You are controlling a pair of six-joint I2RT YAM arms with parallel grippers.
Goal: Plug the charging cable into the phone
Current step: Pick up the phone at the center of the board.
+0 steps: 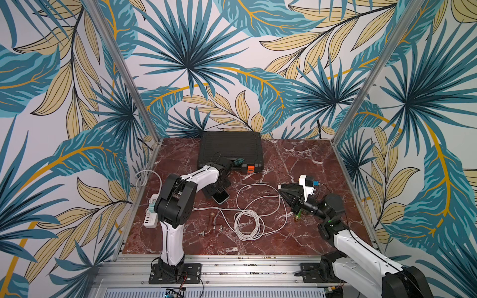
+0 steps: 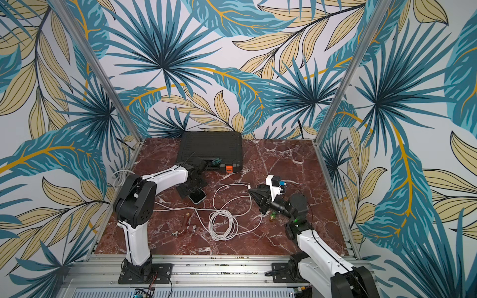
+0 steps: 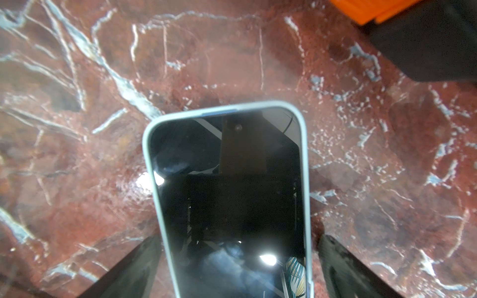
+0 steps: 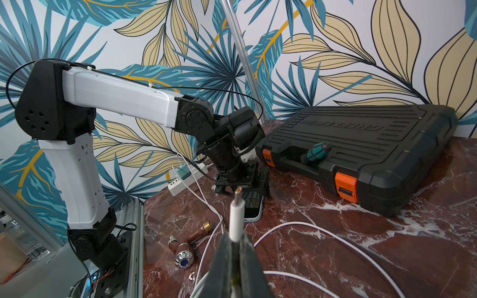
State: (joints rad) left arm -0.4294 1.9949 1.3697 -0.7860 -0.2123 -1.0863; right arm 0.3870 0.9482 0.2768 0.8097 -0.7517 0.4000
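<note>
Midway: right claw (image 4: 236, 241) pinches the cable plug (image 4: 237, 211) aloft, aimed at but apart from the phone (image 3: 227, 185), which lies screen-up on the table (image 1: 296, 165), straddled untouched by the wide-open left claw (image 3: 240, 240); insertion remains.

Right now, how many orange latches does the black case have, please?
2, on the black plastic case's front: one orange latch beside the left arm's wrist, the other past the green-handled screwdriver.

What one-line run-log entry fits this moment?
left gripper open astride phone | right gripper shut on plug | plug apart from phone
</note>
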